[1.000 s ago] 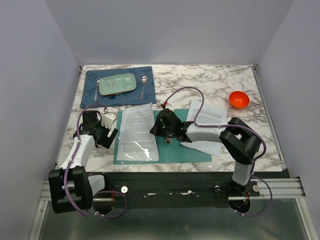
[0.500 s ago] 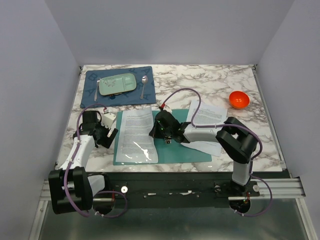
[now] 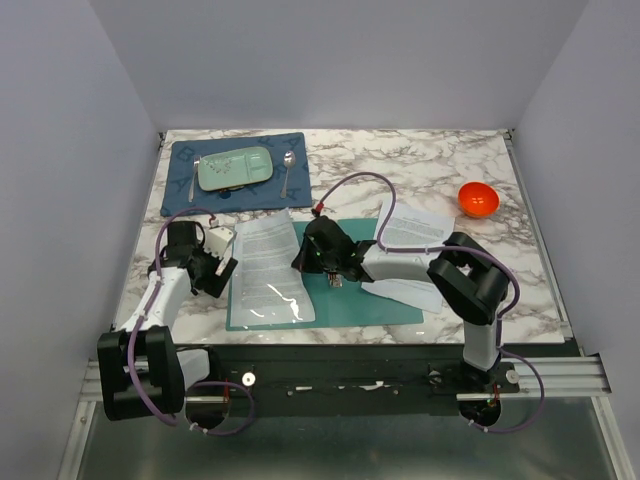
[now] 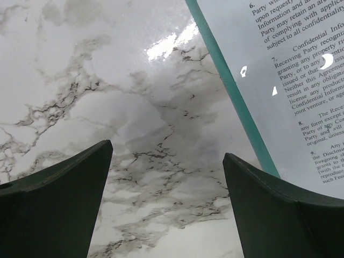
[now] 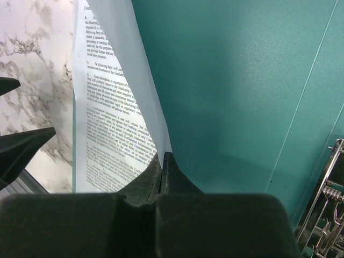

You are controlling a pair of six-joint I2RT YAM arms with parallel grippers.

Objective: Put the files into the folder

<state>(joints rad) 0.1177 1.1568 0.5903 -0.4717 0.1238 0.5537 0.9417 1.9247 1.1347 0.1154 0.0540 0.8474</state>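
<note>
The teal folder (image 3: 345,300) lies open near the front of the table. One of the files (image 3: 268,262), a printed white sheet, rests on its left half under a glossy sheen. My right gripper (image 3: 302,262) is shut on that sheet's right edge, which curls up off the teal folder (image 5: 242,91); in the right wrist view the sheet (image 5: 107,118) runs between my shut gripper (image 5: 162,156). More files (image 3: 412,230) lie on the folder's right side, partly under the right arm. My left gripper (image 4: 167,156) is open over bare marble, just left of the folder's edge (image 4: 236,102).
A dark blue placemat (image 3: 180,195) at the back left carries a green tray (image 3: 235,168) and a spoon (image 3: 288,170). An orange bowl (image 3: 478,199) sits at the right. The folder's metal clip (image 5: 322,215) is close to the right gripper. A small white block (image 3: 217,240) is part of the left gripper.
My right gripper has moved left with the sheet's edge in it, and the sheet has bowed and drawn in toward the left. The left arm has stayed put.
</note>
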